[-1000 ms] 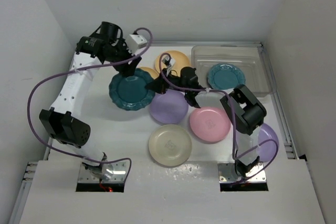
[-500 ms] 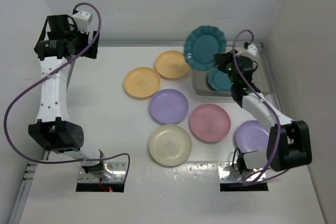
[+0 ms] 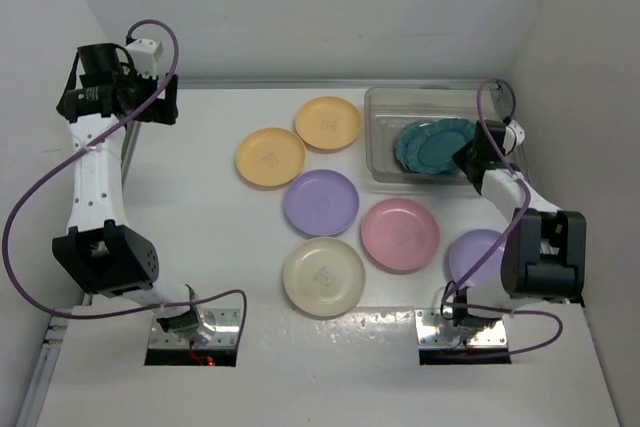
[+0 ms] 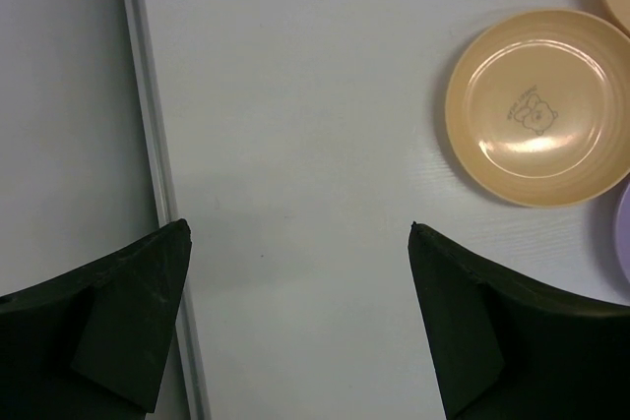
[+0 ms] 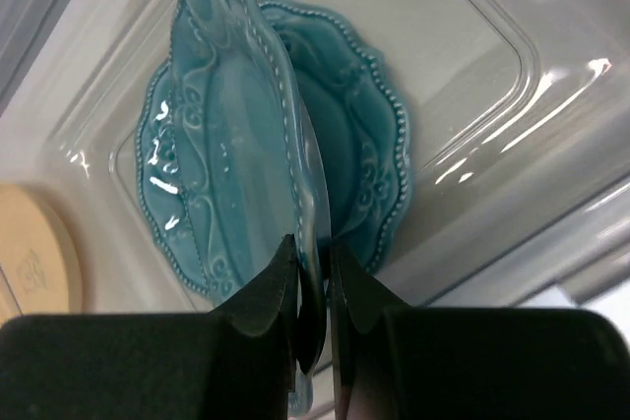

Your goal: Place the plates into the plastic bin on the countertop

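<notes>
Nearest the arms, six plates are lying loose on the countertop [image 3: 200, 247] and waiting for their turn. They are the cream plate [image 3: 323, 276], a lilac plate [image 3: 472, 253] at the near right beside the right arm, the pink plate [image 3: 400, 234], a second lilac plate [image 3: 320, 202], and farther back two yellow-orange plates [image 3: 270, 157] [image 3: 328, 123]. At the far right, the right gripper [image 5: 313, 277] is clenching the near rim of a scalloped dark teal plate [image 5: 231, 145]. It is holding the plate tilted on edge inside the clear plastic bin [image 3: 385, 107], leaning over a second teal plate [image 5: 379, 145] that is lying flat on the bin floor. The step in hand looks like setting this second teal plate down. The next move probably calls for tipping it flat onto the one beneath, then letting the rim go so it is not sliding or propping against the bin wall. At the far left, the left gripper [image 4: 300, 233] is hanging spread wide and grasping nothing above bare countertop, with one yellow-orange plate off to its right.
</notes>
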